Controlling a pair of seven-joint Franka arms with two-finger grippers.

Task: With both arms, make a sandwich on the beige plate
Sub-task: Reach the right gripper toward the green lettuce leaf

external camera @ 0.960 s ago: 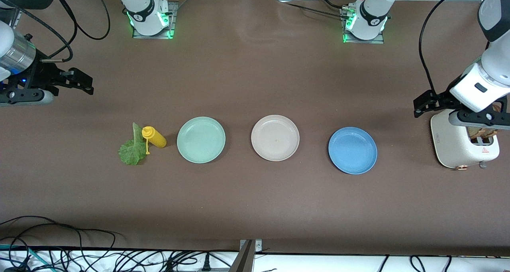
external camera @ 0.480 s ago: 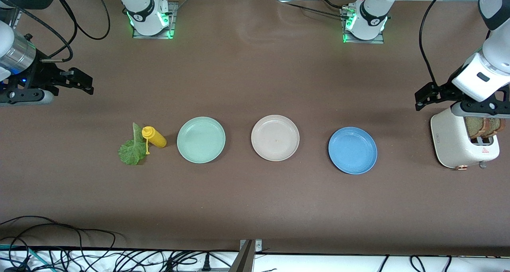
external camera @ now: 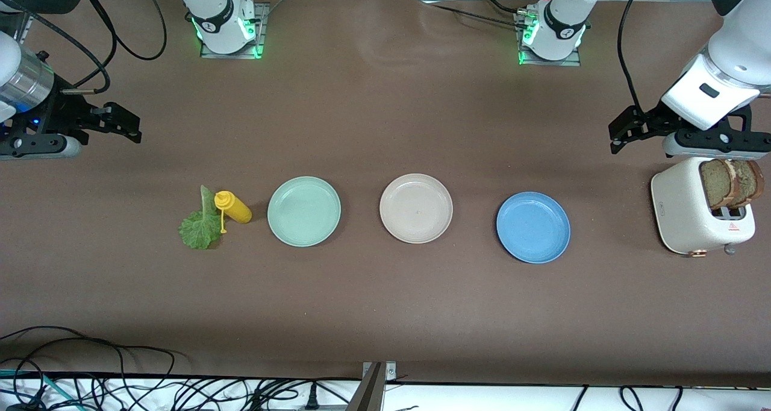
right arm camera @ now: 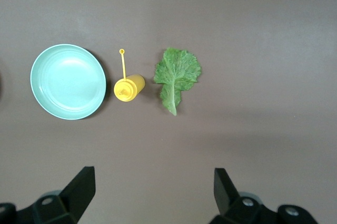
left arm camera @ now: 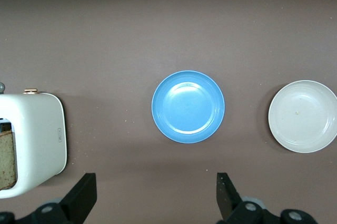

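The beige plate lies bare at the middle of the table, between a mint-green plate and a blue plate. Two brown bread slices stand upright in a white toaster at the left arm's end. A green lettuce leaf lies flat toward the right arm's end. My left gripper hangs open and empty over bare table beside the toaster. The right gripper, open and empty, waits over bare table at its own end.
A yellow squeeze bottle lies on its side between the lettuce and the mint-green plate. The blue plate sits between the beige plate and the toaster. Cables run along the table's near edge.
My left arm has drawn back from above the toaster toward the robots' bases, uncovering the two bread slices. The right arm has not moved.
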